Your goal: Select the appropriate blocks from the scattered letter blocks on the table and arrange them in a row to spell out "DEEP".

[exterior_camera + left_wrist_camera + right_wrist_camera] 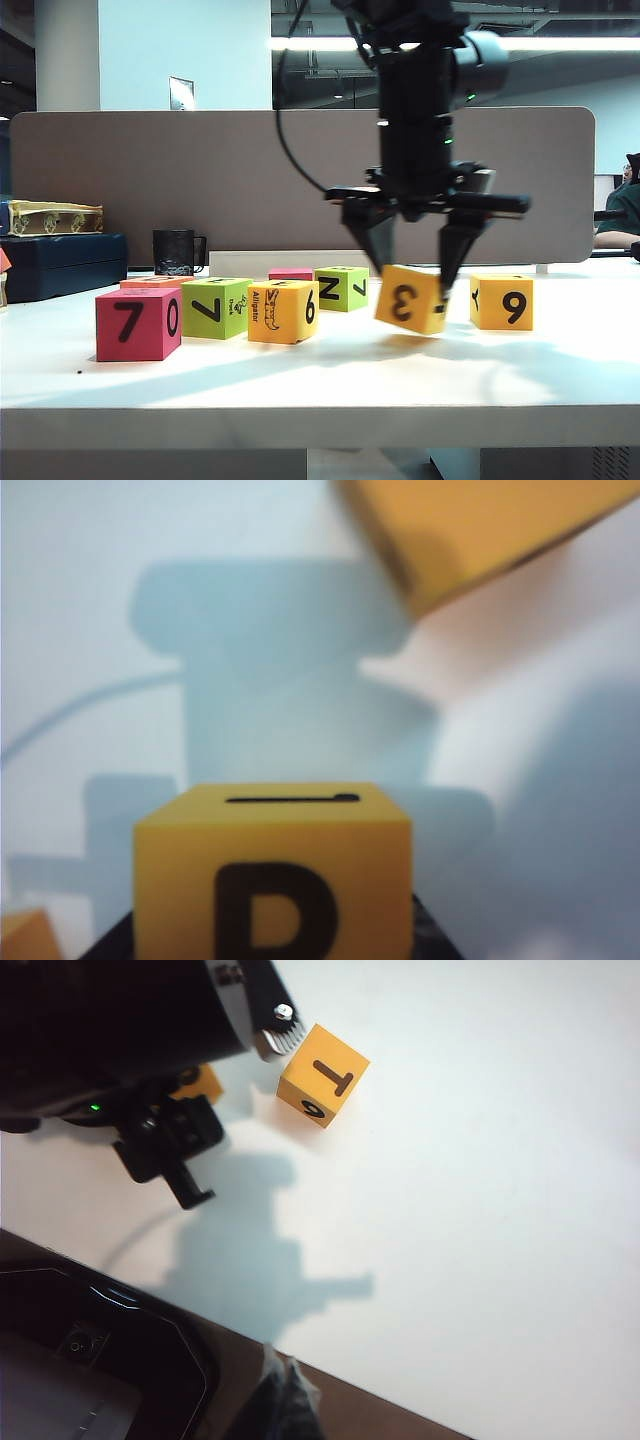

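Gripping a yellow-orange foam cube (410,298) marked "3", tilted above the white table (320,380), left gripper (418,268) half-closed; right gripper's jaws shut on nothing.

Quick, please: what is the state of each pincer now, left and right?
Left pincer: closed on the yellow-orange block, tilted just above the table.
Right pincer: closed on nothing.

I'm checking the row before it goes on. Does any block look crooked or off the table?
Yes: the "3" block, held in the left gripper, hangs tilted with one corner low, while the other blocks sit flat on the table.
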